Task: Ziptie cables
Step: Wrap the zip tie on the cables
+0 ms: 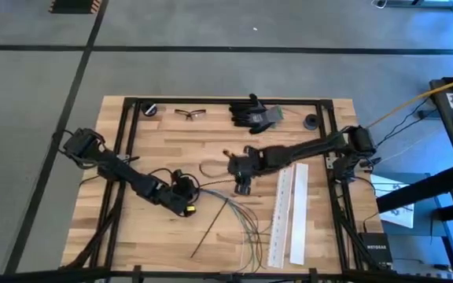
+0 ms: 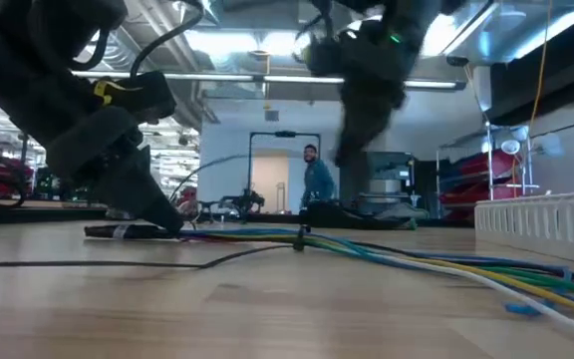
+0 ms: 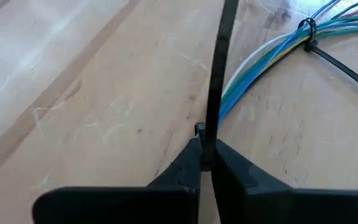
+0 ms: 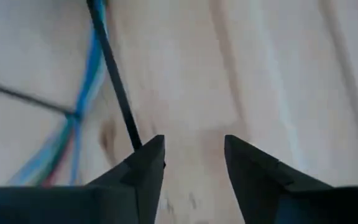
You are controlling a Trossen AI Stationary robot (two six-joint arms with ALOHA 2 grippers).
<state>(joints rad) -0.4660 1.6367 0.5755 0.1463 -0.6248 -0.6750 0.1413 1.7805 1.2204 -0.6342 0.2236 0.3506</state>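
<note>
Several cables (image 1: 238,216) fanned out on the counter (image 1: 163,236), bunched at one end by a black zip tie (image 3: 307,34) already looped round them. Bundle neck just beside left hand (image 3: 207,163); loose ends spread away from it toward the counter's near edge, next to two white strips, one perforated. Left hand low at the counter, fingers pressed together, pinching a thin black strip (image 3: 219,68) that runs past the bundle, touching or just beside the blue wires. Right hand (image 4: 194,158) just past the bundle neck, above bare wood, fingers spread, nothing between them; black strap (image 4: 114,74) just beside one finger. Gloves (image 1: 254,114) and glasses (image 1: 190,114) well apart from the cables, at far edge. Person (image 2: 316,179) in room behind.
</note>
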